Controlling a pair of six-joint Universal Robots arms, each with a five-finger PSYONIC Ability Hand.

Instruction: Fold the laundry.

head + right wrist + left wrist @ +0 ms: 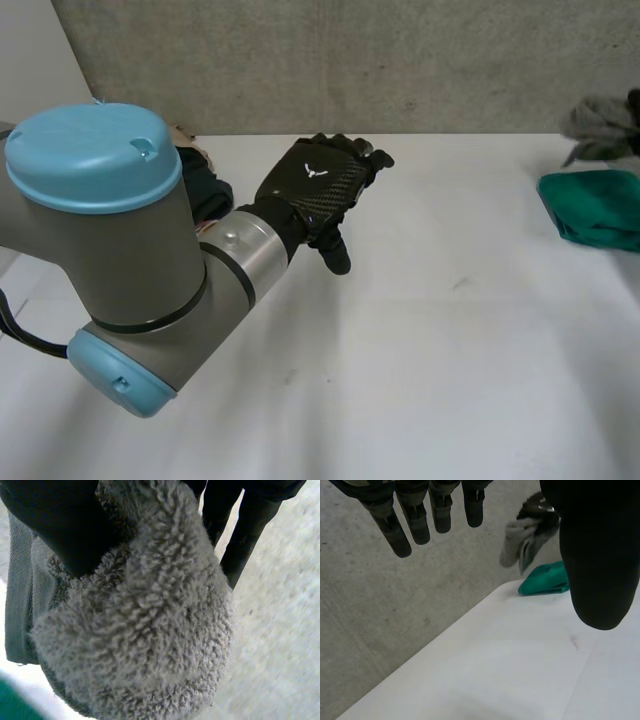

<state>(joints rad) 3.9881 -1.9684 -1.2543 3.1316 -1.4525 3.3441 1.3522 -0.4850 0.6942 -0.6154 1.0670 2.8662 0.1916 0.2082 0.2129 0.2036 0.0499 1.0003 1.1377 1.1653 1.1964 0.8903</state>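
Observation:
My right hand (60, 525) is shut on a grey fluffy towel (145, 630), pinching a bunch of it between the thumb and fingers (250, 520). In the head view the grey towel (598, 120) hangs above the table's far right corner. Just below it a folded green cloth (595, 205) lies on the white table (430, 340). My left hand (320, 185) hovers over the table's far middle, open, fingers straight and holding nothing. Beyond its fingers (415, 520), the left wrist view shows the green cloth (545, 580) and the grey towel (517, 542).
A dark cloth (205, 190) lies at the table's far left, partly behind my left arm (120, 250). A grey concrete wall (400, 60) runs along the table's far edge.

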